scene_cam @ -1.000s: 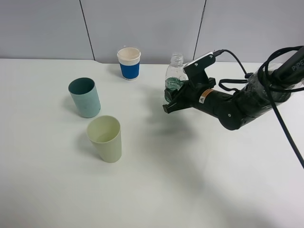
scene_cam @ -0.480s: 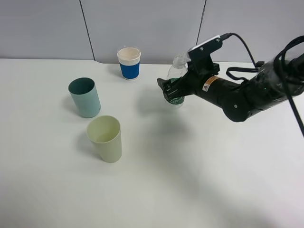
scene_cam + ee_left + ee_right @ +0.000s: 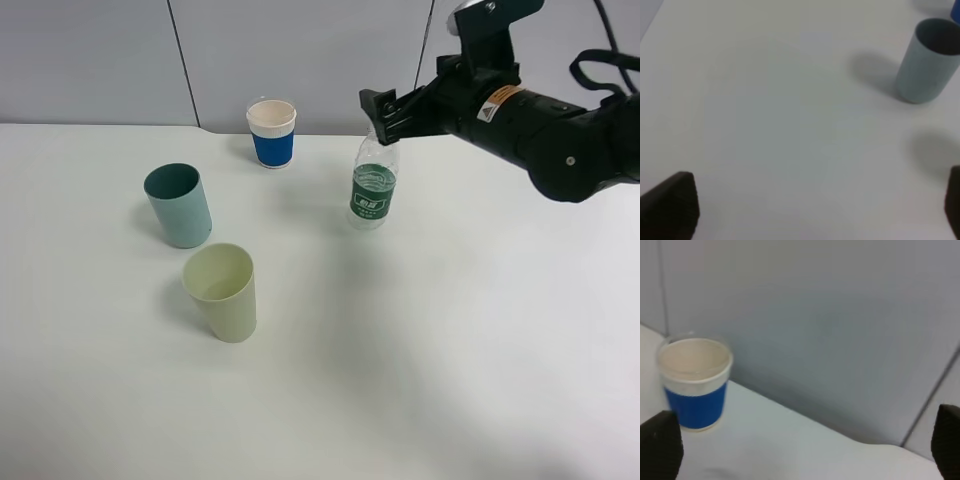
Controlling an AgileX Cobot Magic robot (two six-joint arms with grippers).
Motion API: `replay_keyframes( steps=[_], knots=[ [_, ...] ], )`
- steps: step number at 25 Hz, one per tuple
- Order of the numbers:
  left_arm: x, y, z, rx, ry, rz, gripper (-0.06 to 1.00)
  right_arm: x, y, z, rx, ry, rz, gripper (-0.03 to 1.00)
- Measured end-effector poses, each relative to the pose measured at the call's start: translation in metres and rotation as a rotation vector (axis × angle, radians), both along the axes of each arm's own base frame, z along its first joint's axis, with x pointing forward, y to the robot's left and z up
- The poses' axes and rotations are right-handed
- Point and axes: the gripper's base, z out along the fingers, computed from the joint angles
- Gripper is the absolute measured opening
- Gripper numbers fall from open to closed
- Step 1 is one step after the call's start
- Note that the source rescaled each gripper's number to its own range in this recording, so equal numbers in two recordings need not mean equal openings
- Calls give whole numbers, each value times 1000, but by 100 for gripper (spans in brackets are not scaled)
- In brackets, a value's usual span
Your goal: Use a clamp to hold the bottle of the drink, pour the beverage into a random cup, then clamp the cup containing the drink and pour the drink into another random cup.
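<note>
Clear bottle (image 3: 372, 170) with green label (image 3: 371, 197); teal cup (image 3: 178, 206), pale green cup (image 3: 221, 293), blue-and-white cup (image 3: 272, 134).

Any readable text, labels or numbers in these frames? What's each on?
Green label on the clear plastic bottle: white print, too blurred to read.
Orange-and-white sticker on the black right arm: too small to read.
Blue-banded paper cup, teal cup, pale green cup: no print visible.

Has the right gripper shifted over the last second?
Yes. In the high view the right gripper rose from label height on the bottle to its top, from below the base of the blue paper cup to about rim level.
</note>
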Motion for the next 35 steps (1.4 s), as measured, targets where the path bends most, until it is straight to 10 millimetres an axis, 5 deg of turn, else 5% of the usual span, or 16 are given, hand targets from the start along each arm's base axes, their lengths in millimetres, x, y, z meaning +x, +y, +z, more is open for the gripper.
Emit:
replay_keyframes(
  steps=[14, 21, 35],
  knots=[
    [0, 0, 0, -1, 0, 0, 100, -31, -80, 63, -45, 51, -206, 100],
    [0, 0, 0, 0, 0, 0, 100, -86, -123, 78, -17, 25, -356, 100],
    [0, 0, 0, -1, 0, 0, 100, -218, -133, 113, 12, -3, -411, 100]
  ],
)
